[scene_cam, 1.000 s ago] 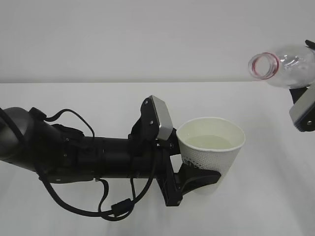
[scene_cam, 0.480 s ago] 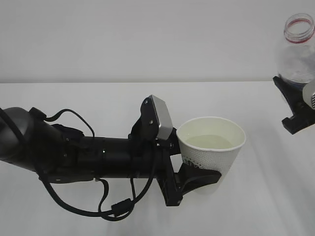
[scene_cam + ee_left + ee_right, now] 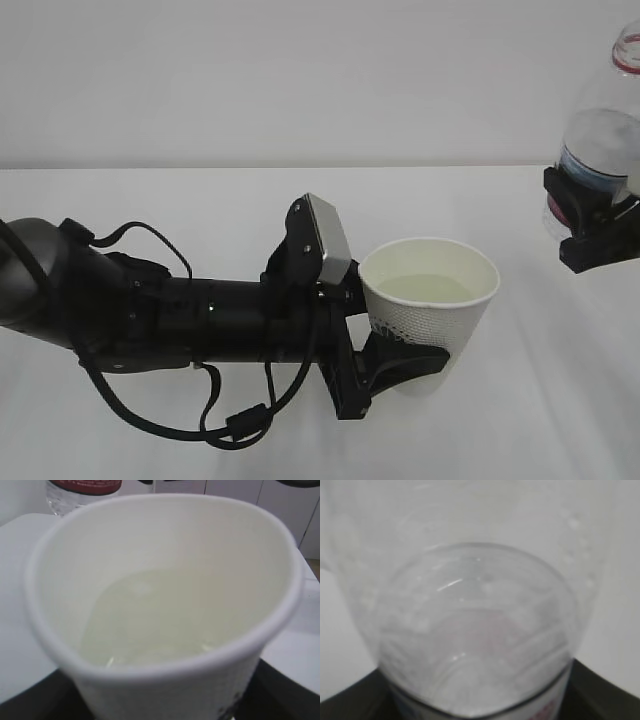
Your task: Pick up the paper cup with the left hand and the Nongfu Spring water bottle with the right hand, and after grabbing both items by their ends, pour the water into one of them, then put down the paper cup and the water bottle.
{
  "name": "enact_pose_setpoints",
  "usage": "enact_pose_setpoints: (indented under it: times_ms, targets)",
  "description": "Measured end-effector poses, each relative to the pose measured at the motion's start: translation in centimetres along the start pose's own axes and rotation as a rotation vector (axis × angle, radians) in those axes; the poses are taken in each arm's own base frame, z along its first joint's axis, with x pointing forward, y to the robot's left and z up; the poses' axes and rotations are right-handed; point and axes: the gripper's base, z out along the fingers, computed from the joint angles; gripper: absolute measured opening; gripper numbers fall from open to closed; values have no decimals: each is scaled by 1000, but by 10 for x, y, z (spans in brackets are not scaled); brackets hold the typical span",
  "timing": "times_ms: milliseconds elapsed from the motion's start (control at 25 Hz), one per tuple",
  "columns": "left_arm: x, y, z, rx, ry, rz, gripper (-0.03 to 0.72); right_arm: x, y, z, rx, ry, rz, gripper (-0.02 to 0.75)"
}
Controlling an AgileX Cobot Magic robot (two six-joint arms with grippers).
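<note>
My left gripper (image 3: 412, 352) is shut on the lower part of the white paper cup (image 3: 432, 312) and holds it upright, low over the table. Clear water (image 3: 428, 289) lies in the cup, and in the left wrist view the cup (image 3: 165, 580) fills the frame with the water (image 3: 150, 630) at its bottom. At the right edge my right gripper (image 3: 598, 228) is shut on the Nongfu Spring water bottle (image 3: 603, 125), which stands upright with its red neck ring at the top. In the right wrist view the jaws show at the bottom corners, either side of the bottle (image 3: 475, 630).
The white table (image 3: 150, 200) runs back to a plain white wall (image 3: 300, 80). The left arm (image 3: 150, 315), with its looping cables, lies across the left half of the table. Bare tabletop separates the cup from the bottle.
The right gripper has swung the bottle from lying tilted, mouth to the left, up to upright, and has sunk a little at the right edge. The left arm and the cup have stayed still.
</note>
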Motion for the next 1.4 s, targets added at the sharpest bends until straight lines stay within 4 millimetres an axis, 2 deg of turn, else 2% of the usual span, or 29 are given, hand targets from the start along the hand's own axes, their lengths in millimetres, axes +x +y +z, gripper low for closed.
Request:
enact_pose_setpoints:
  times_ms: [440, 1160, 1400]
  targets:
    - [0, 0, 0, 0, 0, 0, 519, -2, 0, 0, 3, -21, 134, 482]
    - [-4, -1, 0, 14, -41, -3, 519, -2, 0, 0, 2, -20, 154, 482]
    - [-5, 2, 0, -17, -58, -25, 519, 4, 1, 2, 1, -1, 234, 482]
